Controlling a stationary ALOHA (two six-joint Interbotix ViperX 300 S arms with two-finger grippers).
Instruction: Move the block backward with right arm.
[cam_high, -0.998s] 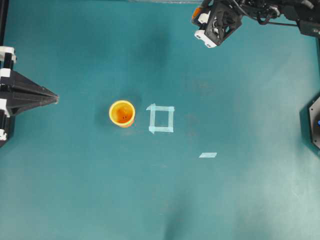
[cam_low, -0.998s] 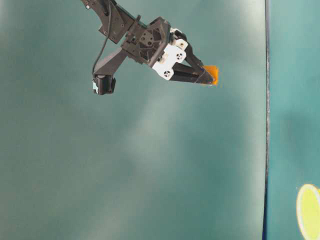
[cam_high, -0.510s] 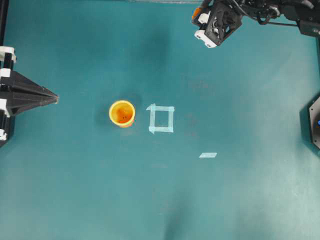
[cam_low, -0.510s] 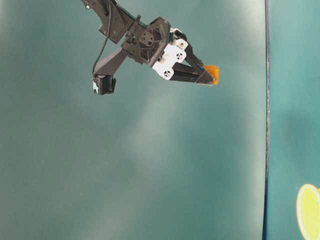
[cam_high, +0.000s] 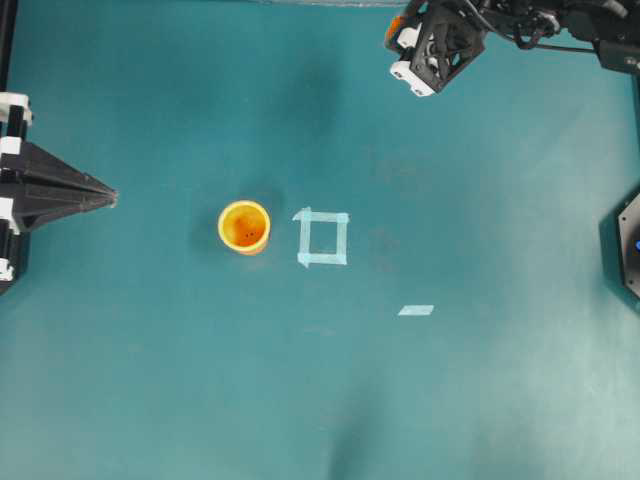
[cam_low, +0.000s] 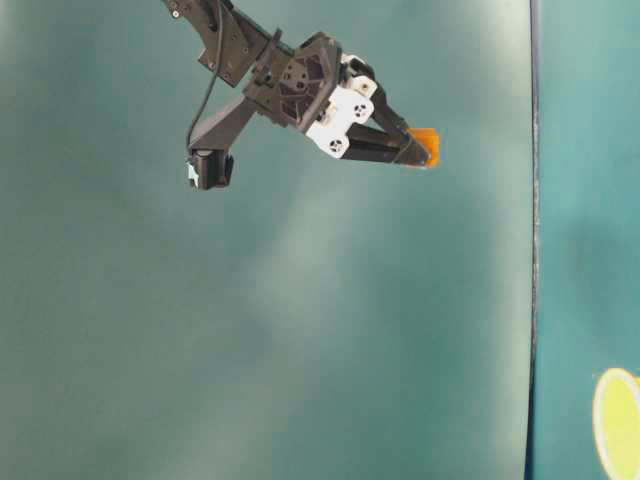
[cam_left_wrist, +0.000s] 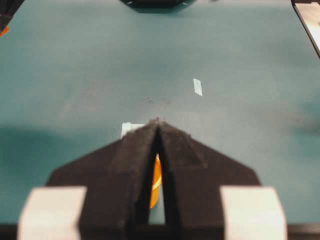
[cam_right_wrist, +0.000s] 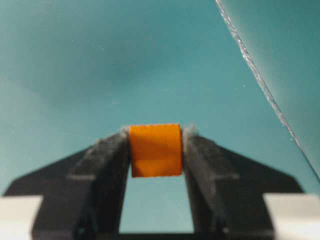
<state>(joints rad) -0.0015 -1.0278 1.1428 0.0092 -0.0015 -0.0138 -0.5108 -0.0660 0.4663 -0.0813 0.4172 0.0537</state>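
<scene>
Your right gripper (cam_right_wrist: 156, 150) clamps the block (cam_right_wrist: 155, 149) above the table's (cam_high: 150, 400) far edge; releasing there, you risk it bouncing away.

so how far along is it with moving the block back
Done: the right gripper is shut on the block and holds it in the air near the far edge of the table, well beyond the tape square and cup. In hand: carrying the block. Left: lowering it to the table and letting go. The left gripper is shut at the side.
</scene>
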